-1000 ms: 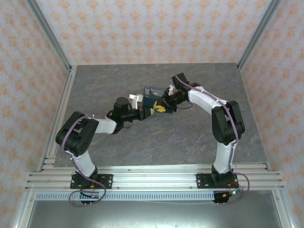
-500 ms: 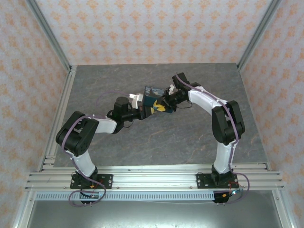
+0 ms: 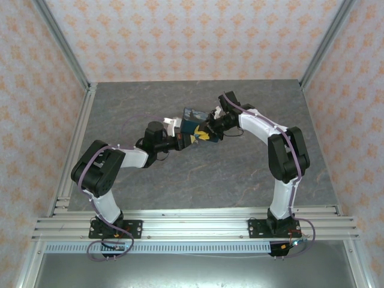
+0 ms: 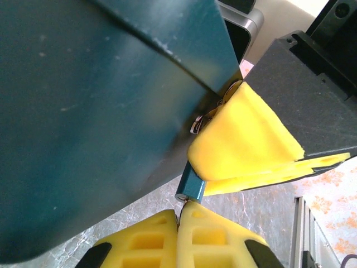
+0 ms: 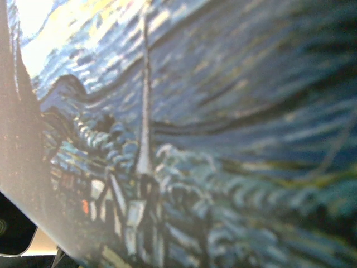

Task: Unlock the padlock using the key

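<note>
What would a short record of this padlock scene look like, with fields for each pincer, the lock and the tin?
Left pincer: shut, a thin metal sliver, seemingly the key, between its pads
Right pincer: shut on the padlock
Key tip: at the padlock's underside
Tin: dark teal, close beside the padlock

The table (image 3: 180, 180) is grey with pale marbled veins; the walls (image 3: 180, 36) are cream with a repeating orange floral motif; the tin box (image 5: 212, 111) carries swirling dark blue and yellow brushstrokes, its side plain deep teal; the padlock (image 4: 188, 188) is teal-blue with a silvery shackle; the left gripper (image 4: 181, 216) and right gripper (image 4: 196, 178) have bright yellow pads; the arms (image 3: 258, 123) are white and black.
</note>
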Tool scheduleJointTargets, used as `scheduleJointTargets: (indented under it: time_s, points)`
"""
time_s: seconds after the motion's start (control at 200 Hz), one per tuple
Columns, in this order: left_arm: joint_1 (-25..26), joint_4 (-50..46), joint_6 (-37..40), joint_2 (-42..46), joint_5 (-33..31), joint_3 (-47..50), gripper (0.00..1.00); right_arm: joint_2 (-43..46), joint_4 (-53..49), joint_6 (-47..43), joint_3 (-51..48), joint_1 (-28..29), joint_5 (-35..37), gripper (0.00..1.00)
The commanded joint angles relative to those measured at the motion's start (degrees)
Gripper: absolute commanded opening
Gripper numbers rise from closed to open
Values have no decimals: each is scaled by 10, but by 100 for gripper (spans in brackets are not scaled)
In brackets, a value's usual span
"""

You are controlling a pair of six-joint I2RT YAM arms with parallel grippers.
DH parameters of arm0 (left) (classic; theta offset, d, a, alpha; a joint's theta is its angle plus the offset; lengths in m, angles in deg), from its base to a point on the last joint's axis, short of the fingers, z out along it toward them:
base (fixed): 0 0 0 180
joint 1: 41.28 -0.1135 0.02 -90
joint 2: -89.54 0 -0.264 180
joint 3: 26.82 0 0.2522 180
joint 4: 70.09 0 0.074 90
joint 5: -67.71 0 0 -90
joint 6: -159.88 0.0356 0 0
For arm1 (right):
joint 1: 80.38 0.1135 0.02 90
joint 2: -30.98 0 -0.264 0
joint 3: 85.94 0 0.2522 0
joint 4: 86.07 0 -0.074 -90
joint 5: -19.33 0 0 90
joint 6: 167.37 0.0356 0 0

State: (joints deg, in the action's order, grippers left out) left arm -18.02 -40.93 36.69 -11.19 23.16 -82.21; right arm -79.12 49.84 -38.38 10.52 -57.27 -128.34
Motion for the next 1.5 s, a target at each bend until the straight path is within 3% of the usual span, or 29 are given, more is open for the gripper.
scheduleJointTargets:
  time_s: [0.0,0.16,0.365,0.555,0.826,1.071,1.261,1.496]
  points:
    - [18,25,0,-8,13,-27,0,-9,5,16,-12,12,-35,0]
    - [19,21,-7,-3,-1,-17,0,-8,5,18,-17,13,-19,1]
    - [22,28,-21,-2,-30,9,0,1,30,37,-36,13,5,32]
    - [30,37,-28,-6,-50,22,0,6,50,50,-53,18,17,41]
    - [33,34,-22,-16,-85,43,0,8,37,36,-58,28,48,43]
    - [35,52,-22,-37,-89,58,0,63,18,28,-83,29,140,43]
    - [45,55,-20,-34,-99,74,0,124,83,109,-171,38,205,42]
    - [56,76,-34,-29,-131,95,0,157,212,215,-268,89,263,42]
